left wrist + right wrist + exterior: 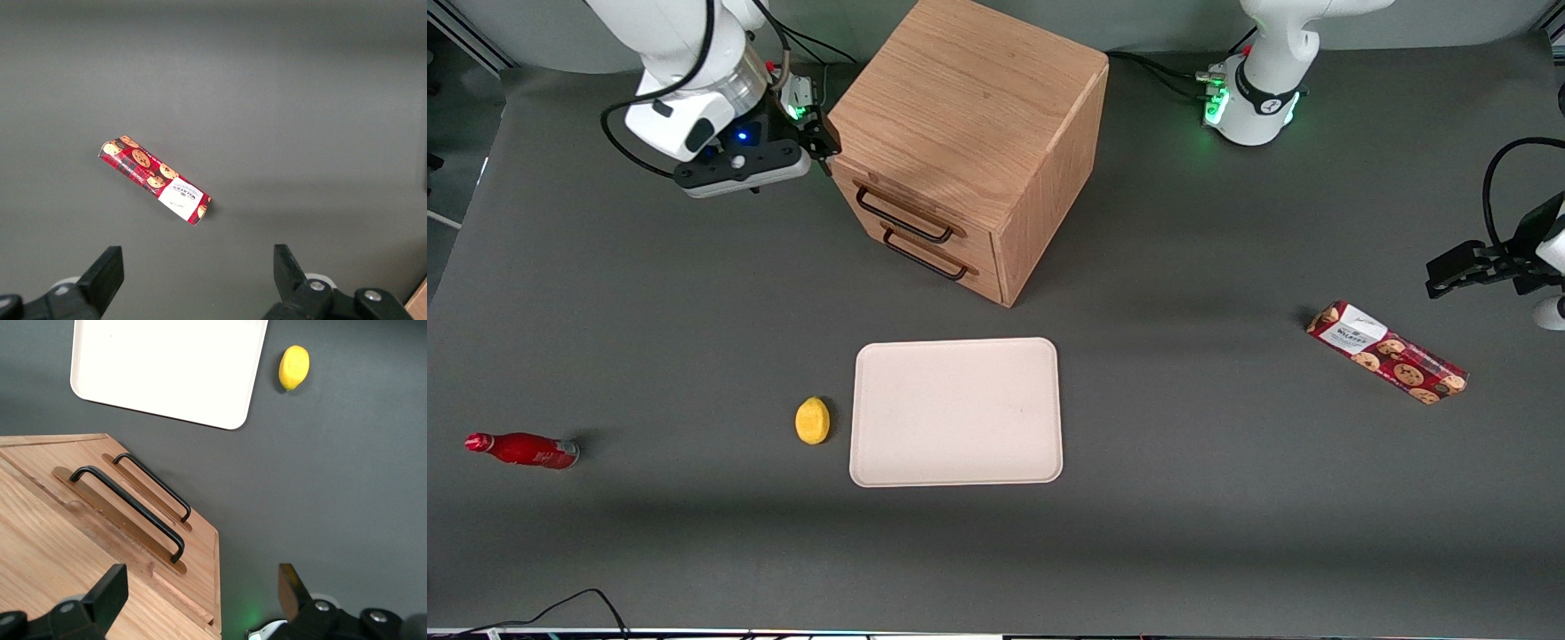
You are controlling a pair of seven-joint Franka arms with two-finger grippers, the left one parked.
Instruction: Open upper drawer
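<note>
The upper drawer is seen fully shut in the wooden cabinet, its black handle sitting just above the lower drawer. The gripper is moving beside the cabinet's top corner, at about 10 o'clock from the handle, jaws spread wide with nothing held. The tray and lemon are found around 6 o'clock from the cabinet, nearer the front camera, on the table.
</note>
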